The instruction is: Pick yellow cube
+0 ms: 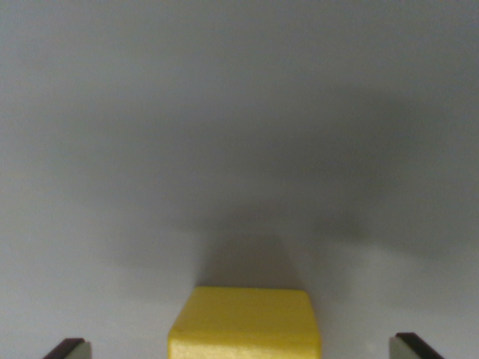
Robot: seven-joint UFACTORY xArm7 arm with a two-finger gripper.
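Cube sat on grey tabletop at view's bottom edge, centred between fingertips. Gripper spread wide, clear of cube — nothing held. Looked rigid, light, smooth — take hold on opposite flat side faces.

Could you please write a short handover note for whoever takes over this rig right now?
Gripper: open, with one fingertip at the wrist view's left and the other at its right, neither touching anything.
Yellow cube: on the grey surface, between the fingers at the bottom centre of the view, about equally far from each fingertip.
Done: gripper is lined up around the cube.
Left: close on the cube and lift it. Only the finger tips are visible, so check depth before closing.
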